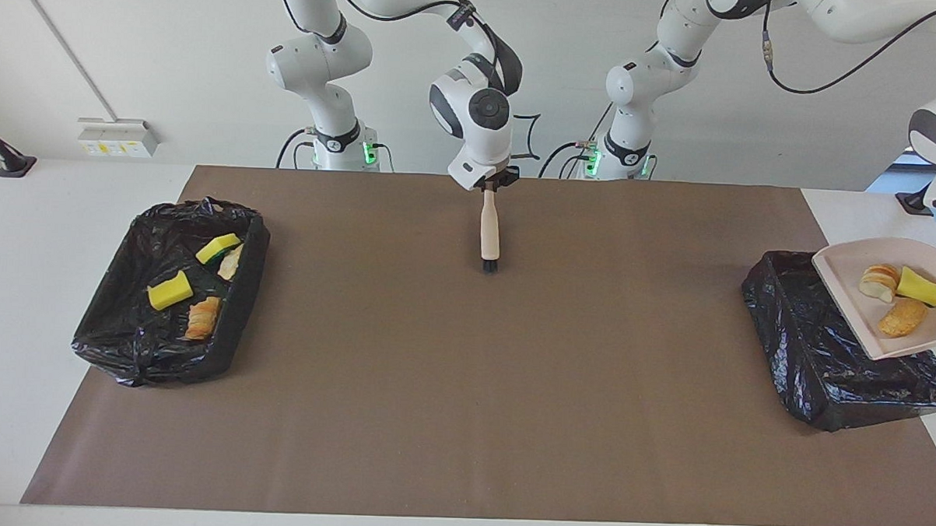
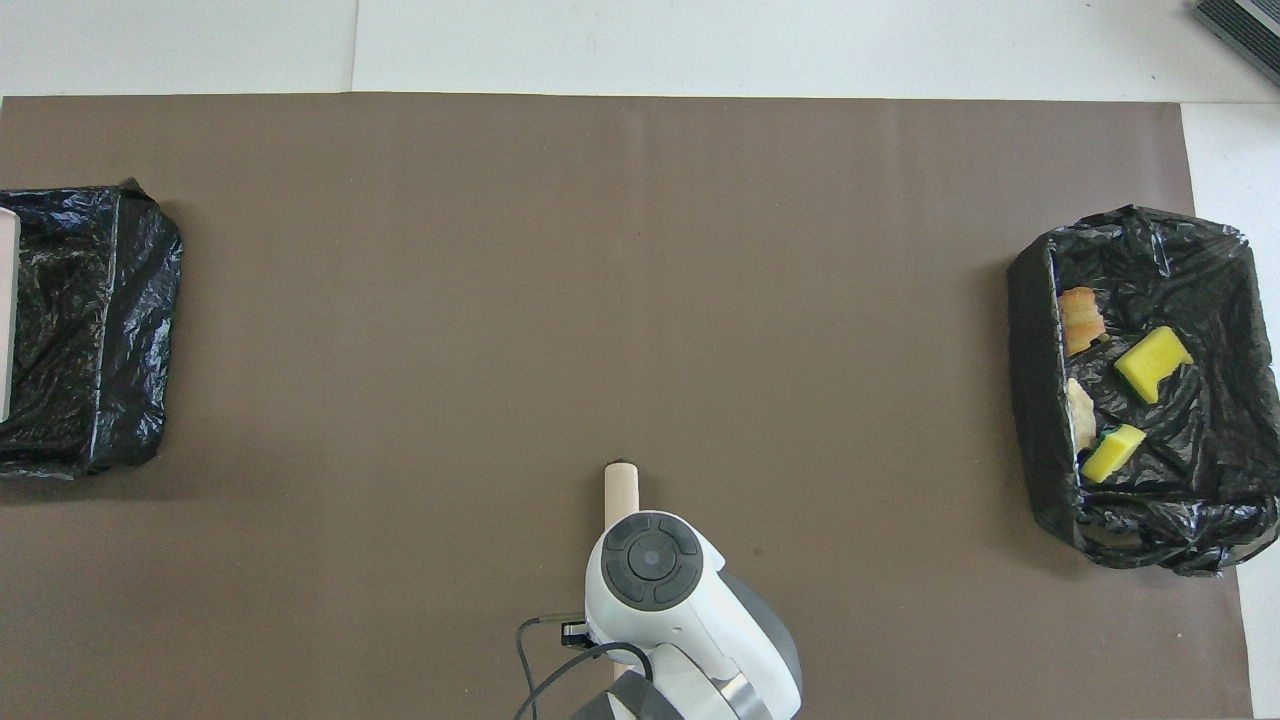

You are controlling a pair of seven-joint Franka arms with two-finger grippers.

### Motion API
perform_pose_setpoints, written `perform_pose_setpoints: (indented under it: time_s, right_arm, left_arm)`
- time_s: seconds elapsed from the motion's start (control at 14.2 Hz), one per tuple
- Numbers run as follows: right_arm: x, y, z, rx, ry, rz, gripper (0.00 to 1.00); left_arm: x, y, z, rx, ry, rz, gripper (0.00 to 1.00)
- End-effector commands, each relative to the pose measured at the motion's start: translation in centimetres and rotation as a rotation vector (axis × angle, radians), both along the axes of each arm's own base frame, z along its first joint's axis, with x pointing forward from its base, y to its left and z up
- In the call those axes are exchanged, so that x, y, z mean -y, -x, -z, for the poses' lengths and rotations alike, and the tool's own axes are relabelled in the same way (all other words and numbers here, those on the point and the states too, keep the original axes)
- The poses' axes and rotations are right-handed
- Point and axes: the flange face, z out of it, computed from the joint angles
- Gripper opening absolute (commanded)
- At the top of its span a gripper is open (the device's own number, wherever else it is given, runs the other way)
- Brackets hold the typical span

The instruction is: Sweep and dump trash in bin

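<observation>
Black liner covers both bins. You have the dustpan raised over the bin at the left arm's end, carrying three scraps: a pale sliced roll, a yellow sponge piece and a brown roll. The left gripper is outside both views; its fingers are closed, presumably on the pan handle, though you cannot see the contact. In the overhead view only the pan's edge shows above that bin.

The right gripper hangs over the brown mat, fingers pinched on the brush, bristles pointing down.

The bin at the right arm's end holds four scraps: two yellow sponge pieces, a browned roll, a pale chunk.
</observation>
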Motion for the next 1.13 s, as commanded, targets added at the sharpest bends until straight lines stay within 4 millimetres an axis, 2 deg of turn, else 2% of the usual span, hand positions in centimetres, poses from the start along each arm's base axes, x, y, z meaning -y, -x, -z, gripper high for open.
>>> perform_pose_setpoints:
  time_s: [0.0, 0.14, 0.28, 0.42, 0.64, 0.71, 0.78, 0.85, 1.06]
  right_arm:
    - [0.6, 0.1, 0.4, 0.005, 0.004, -0.008, 0.00]
    - [0.6, 0.1, 0.5, 0.006, 0.003, -0.008, 0.00]
    - [0.7, 0.1, 0.7, 0.006, 0.002, -0.011, 0.00]
    - [0.7, 0.0, 1.5, 0.005, -0.001, -0.017, 0.00]
    - [0.6, -0.1, 1.5, 0.010, -0.007, -0.021, 0.00]
    - [0.5, -0.1, 1.4, 0.012, -0.009, -0.021, 0.18]
    - [0.5, -0.3, 1.5, 0.010, -0.009, -0.017, 0.48]
    - [0.4, -0.3, 1.4, 0.012, -0.011, -0.019, 0.99]
    - [0.1, -0.7, 1.2, 0.025, -0.018, -0.039, 1.00]
  left_arm:
    - [1.7, -1.4, 0.3, 0.034, -0.141, -0.026, 0.00]
    - [2.2, -1.3, 1.0, 0.020, -0.168, -0.035, 0.00]
    - [1.9, -1.2, 0.8, 0.001, -0.220, -0.019, 0.00]
    - [0.8, -0.4, 0.6, -0.007, -0.233, -0.035, 0.00]
    - [0.6, 0.5, 0.7, -0.043, -0.302, -0.047, 0.00]
    - [0.6, 0.4, 0.5, -0.038, -0.315, -0.044, 0.00]
    - [0.3, 0.4, -0.2, -0.034, -0.333, -0.043, 0.00]
    - [0.0, 0.6, -0.8, -0.033, -0.342, -0.050, 0.00]
    - [1.2, 1.4, -3.4, -0.044, -0.382, -0.087, 0.00]
